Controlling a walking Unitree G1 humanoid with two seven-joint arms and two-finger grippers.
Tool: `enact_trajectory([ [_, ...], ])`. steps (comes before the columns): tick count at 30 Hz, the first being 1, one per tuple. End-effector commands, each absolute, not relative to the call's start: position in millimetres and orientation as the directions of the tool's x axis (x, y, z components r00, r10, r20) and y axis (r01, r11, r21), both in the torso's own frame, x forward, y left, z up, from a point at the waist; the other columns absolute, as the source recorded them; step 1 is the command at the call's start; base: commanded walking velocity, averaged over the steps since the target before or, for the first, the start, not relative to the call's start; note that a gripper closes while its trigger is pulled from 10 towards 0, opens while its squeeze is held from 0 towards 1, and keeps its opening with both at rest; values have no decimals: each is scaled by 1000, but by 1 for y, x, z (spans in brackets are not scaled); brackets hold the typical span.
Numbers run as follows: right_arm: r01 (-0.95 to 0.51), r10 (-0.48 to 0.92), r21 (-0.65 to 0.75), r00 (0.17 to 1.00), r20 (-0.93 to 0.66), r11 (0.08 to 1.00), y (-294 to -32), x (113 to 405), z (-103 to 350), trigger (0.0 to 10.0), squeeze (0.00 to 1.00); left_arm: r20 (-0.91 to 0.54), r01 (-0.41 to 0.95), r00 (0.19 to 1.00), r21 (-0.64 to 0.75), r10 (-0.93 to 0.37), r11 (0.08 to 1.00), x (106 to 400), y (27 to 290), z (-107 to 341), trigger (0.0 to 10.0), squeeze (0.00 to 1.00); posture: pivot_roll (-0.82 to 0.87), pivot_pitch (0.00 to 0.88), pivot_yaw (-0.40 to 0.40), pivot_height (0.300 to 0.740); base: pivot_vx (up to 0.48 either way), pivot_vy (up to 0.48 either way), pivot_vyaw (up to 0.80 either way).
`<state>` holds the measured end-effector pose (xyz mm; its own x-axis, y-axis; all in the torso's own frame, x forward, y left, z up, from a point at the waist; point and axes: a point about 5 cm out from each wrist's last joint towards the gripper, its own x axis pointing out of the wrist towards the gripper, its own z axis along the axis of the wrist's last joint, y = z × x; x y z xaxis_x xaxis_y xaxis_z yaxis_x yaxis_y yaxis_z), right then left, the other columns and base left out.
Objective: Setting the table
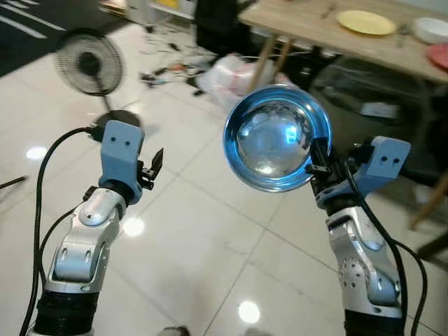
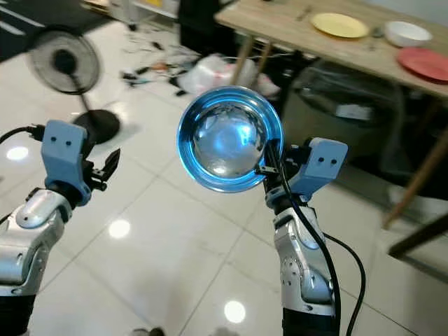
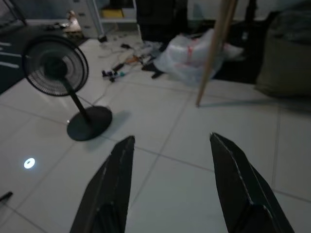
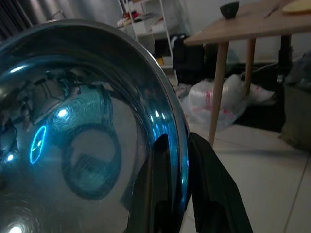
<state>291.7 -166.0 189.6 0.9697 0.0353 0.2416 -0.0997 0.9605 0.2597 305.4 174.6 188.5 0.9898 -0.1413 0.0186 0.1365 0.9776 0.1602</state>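
Your left pincer (image 1: 155,165) hung open and empty over the floor. Your right pincer (image 1: 318,162) pinched the blue bowl (image 1: 276,138) by its rim, apparently firmly, well short of the bench (image 1: 308,21); you needed to carry it level and approach slowly.

Light: I see bright head views, dim wrist views.
Glare: ceiling lamps spot the floor (image 1: 210,238); bowl (image 1: 276,138) mirrors blue.
Blur: fan (image 1: 89,64) soft.
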Motion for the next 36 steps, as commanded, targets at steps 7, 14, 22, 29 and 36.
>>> enact_trajectory([
  [7, -96, 17, 280, 963, 270, 955, -169, 291, 196, 10000, 0, 4, 141, 990, 165, -143, 976, 306, 173, 186, 10000, 0, -87, 42, 55, 740, 0, 0, -686],
  [14, -97, 18, 279, 963, 270, 955, -169, 291, 196, 10000, 0, 5, 141, 990, 165, -144, 976, 307, 173, 186, 10000, 0, -87, 40, 55, 740, 0, 0, -800],
  [22, -97, 18, 281, 962, 273, 955, -169, 292, 196, 10000, 0, 5, 142, 989, 167, -145, 976, 307, 173, 186, 10000, 0, -85, 38, 56, 740, 0, 0, -800],
  [29, -95, 14, 283, 961, 275, 954, -170, 292, 197, 10000, 0, 6, 146, 989, 167, -149, 975, 307, 173, 186, 10000, 0, -86, 35, 58, 740, 0, 0, -800],
  [36, -86, 5, 282, 961, 277, 955, -173, 292, 198, 10000, 0, 4, 151, 988, 169, -154, 974, 307, 172, 186, 10000, 0, -88, 33, 61, 740, 0, 0, -800],
])
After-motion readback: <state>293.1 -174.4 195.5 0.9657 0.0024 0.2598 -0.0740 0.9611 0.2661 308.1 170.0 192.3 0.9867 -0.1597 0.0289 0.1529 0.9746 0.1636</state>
